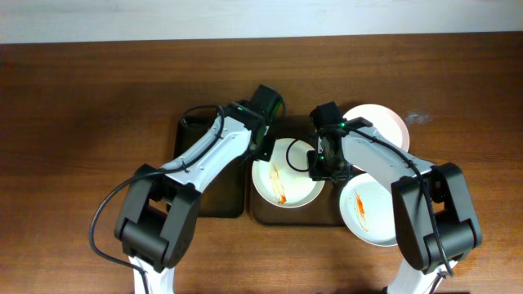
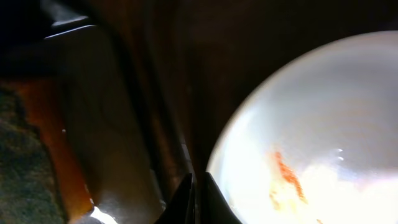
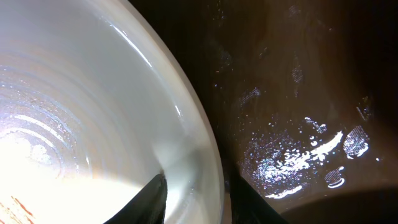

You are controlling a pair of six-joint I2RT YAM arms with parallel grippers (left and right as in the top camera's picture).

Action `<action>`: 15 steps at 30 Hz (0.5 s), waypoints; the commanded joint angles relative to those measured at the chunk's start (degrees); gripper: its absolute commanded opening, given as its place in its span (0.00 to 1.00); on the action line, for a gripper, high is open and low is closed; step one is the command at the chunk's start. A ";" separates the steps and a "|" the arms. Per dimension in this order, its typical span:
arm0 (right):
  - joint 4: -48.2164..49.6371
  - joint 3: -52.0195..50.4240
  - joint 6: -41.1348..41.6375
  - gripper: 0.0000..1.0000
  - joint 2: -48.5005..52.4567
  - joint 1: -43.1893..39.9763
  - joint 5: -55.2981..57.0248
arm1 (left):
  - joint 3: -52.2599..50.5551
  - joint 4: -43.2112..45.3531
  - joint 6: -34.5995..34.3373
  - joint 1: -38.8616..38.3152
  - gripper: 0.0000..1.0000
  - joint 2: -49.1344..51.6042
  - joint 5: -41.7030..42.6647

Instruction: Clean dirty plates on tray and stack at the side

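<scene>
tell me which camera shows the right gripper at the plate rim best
Right wrist: the right gripper straddles the rim of the middle plate, one finger each side. Overhead shows it at that plate's right edge, arm hiding the contact. Left wrist shows only the plate's sauce-streaked opposite side.

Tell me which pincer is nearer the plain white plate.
Right. The right pincer straddles the rim of the middle plate, just left of the plain plate. The left pincer, shut, sits at the middle plate's opposite, left rim, farther away.
</scene>
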 commanded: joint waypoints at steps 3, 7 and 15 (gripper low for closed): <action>-0.33 -1.31 0.02 0.35 1.81 -0.20 -0.92 | 0.13 -0.28 2.34 3.04 0.00 0.70 -0.85; -0.22 -1.31 0.02 0.35 1.81 -0.20 -0.92 | 0.13 -0.52 3.48 3.02 0.00 0.70 -0.76; -4.76 3.30 -1.03 0.34 1.40 -0.24 -0.92 | 7.50 -9.97 3.58 6.10 0.00 -0.13 0.70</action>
